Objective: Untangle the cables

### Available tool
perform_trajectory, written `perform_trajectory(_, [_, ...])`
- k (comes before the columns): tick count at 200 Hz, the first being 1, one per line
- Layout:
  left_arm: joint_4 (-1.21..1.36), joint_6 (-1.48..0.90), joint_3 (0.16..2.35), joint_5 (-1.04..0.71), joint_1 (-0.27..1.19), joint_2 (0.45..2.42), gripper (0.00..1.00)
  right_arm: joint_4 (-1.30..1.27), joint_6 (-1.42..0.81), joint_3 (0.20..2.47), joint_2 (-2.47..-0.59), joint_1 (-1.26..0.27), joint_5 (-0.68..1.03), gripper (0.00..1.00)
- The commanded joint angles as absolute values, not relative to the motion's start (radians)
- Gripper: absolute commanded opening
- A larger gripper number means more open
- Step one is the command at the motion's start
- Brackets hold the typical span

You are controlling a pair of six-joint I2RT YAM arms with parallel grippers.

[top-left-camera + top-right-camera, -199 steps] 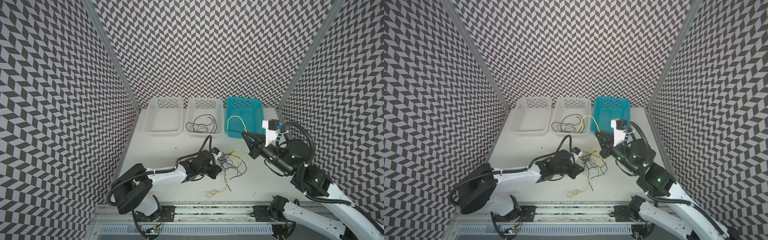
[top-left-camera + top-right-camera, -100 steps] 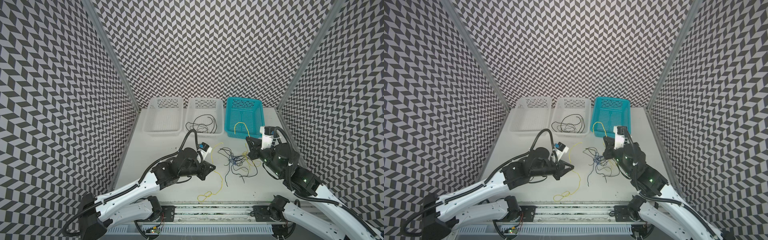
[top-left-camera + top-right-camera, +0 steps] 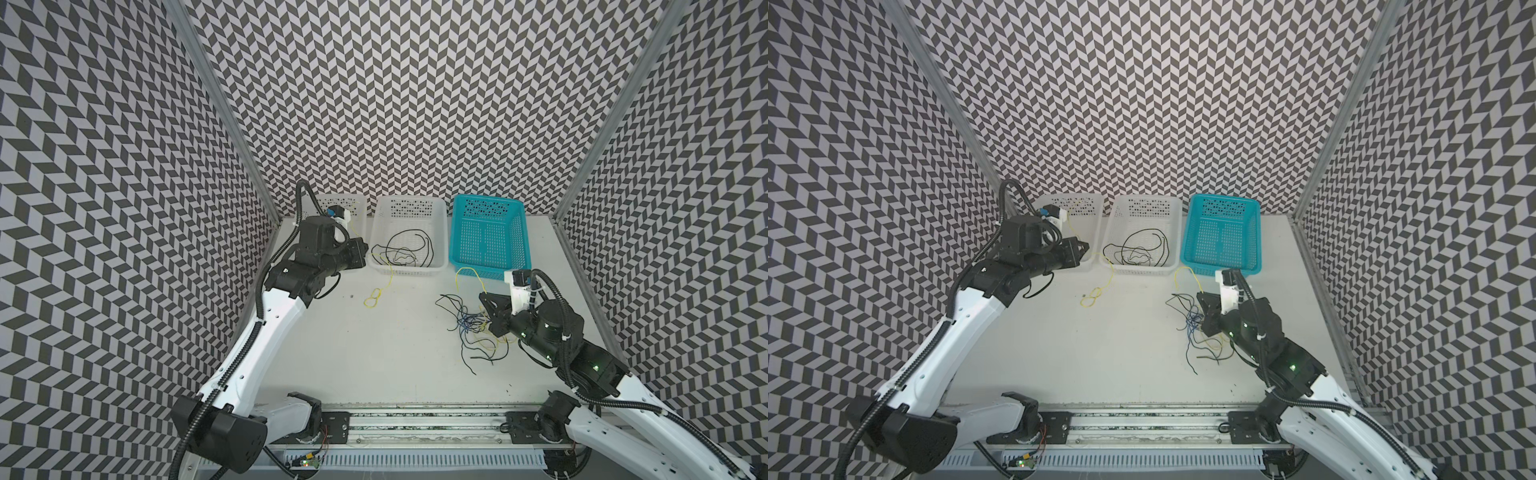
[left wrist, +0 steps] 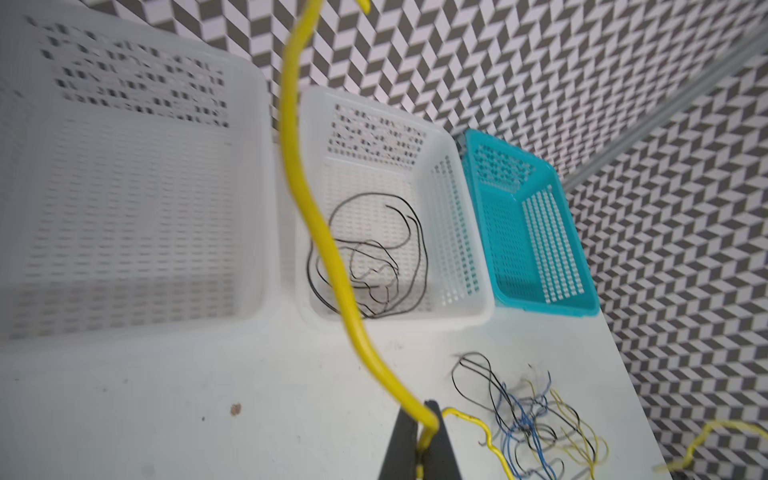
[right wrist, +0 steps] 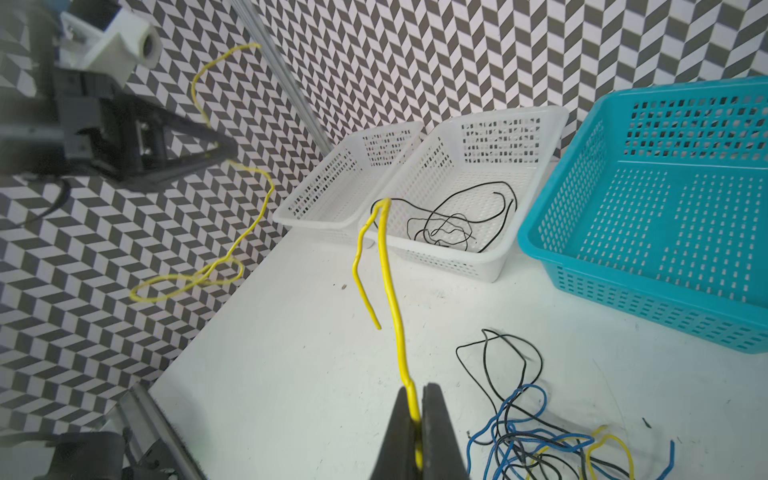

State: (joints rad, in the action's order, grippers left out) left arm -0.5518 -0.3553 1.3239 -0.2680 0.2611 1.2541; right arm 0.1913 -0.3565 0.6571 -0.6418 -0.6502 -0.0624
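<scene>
**Baskets behind, tangle in front**

At the back of the counter (image 3: 374, 365) stand the left basket (image 3: 1088, 205), the middle basket (image 3: 409, 271) with loose cables (image 3: 401, 253) in it, and the right basket (image 3: 486, 205). The tangle (image 3: 471, 328) lies before the right basket, just beside my right hand (image 3: 483, 296).

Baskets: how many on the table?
3, along the back wall: left white basket, middle white basket holding black cables, teal basket rightmost. No others visible.

My left arm (image 3: 320, 253) hides most of the left basket (image 3: 360, 204); the cable tangle (image 5: 536, 446) runs off my right wrist view.
</scene>
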Motion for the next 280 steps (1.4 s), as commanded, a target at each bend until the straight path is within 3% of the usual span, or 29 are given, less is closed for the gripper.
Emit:
perform_trajectory(1, [-0.495, -0.328, 1.361, -0.133, 0.241, 1.300, 0.00, 0.122, -0.355, 0.648, -0.612, -0.647, 0.041, 0.00])
perform_trajectory(51, [-0.519, -0.187, 1.588, 0.133, 0.180, 1.610, 0.00, 0.173, -0.352, 0.639, -0.530, -0.647, 0.166, 0.00])
perform_trajectory(101, [-0.537, -0.179, 1.768, 0.120, 0.053, 1.851, 0.00, 0.250, -0.303, 0.623, -0.444, -0.647, 0.153, 0.00])
perform_trajectory(179, [-0.624, -0.062, 2.071, 0.250, 0.018, 2.202, 0.00, 0.270, -0.322, 0.580, -0.421, -0.649, 0.177, 0.00])
perform_trajectory(225, [-0.627, -0.013, 2.094, 0.304, 0.018, 2.281, 0.00, 0.253, -0.321, 0.560, -0.412, -0.649, 0.168, 0.00])
perform_trajectory(254, [-0.631, -0.002, 2.079, 0.308, 0.018, 2.273, 0.07, 0.248, -0.320, 0.566, -0.425, -0.649, 0.189, 0.00])
perform_trajectory(269, [-0.630, 0.000, 2.070, 0.299, 0.018, 2.261, 0.19, 0.244, -0.321, 0.565, -0.425, -0.649, 0.194, 0.00])
perform_trajectory(280, [-0.629, -0.001, 2.061, 0.282, 0.018, 2.248, 0.20, 0.244, -0.322, 0.565, -0.425, -0.648, 0.195, 0.00])
